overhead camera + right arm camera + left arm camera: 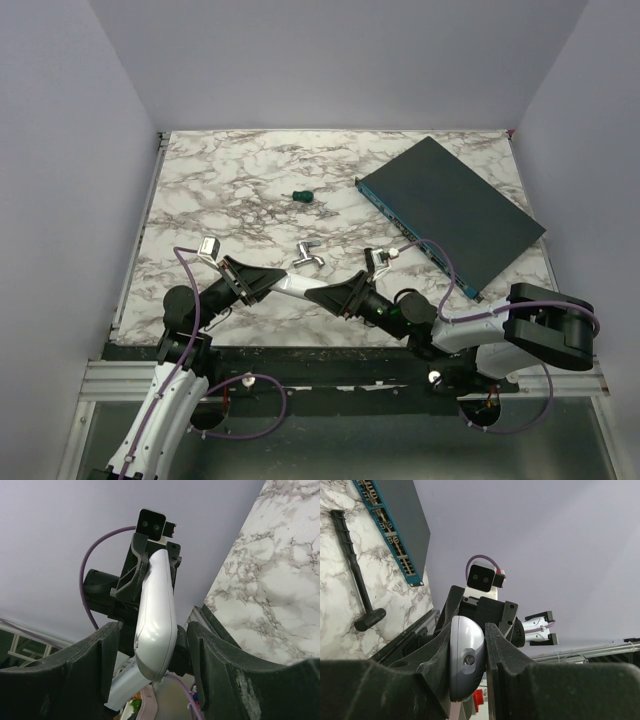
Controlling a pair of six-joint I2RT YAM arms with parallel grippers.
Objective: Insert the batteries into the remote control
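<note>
The remote control (298, 289) is a white flat handset held up off the marble table (220, 180) between my two grippers. My left gripper (270, 283) is shut on one end of it. In the left wrist view the remote's rounded grey-white end (466, 657) is pinched between the dark fingers (507, 655). My right gripper (335, 296) stands at the other end. In the right wrist view the remote (157, 625) lies between the fingers (215, 665) with a gap on each side. The batteries are out of view.
A large dark teal box (450, 210) lies at the back right. A stubby green-handled screwdriver (301, 196) and a silver bent metal piece (307, 257) lie mid-table. The left wrist view shows a dark slim tool (357, 580) on the marble near the box.
</note>
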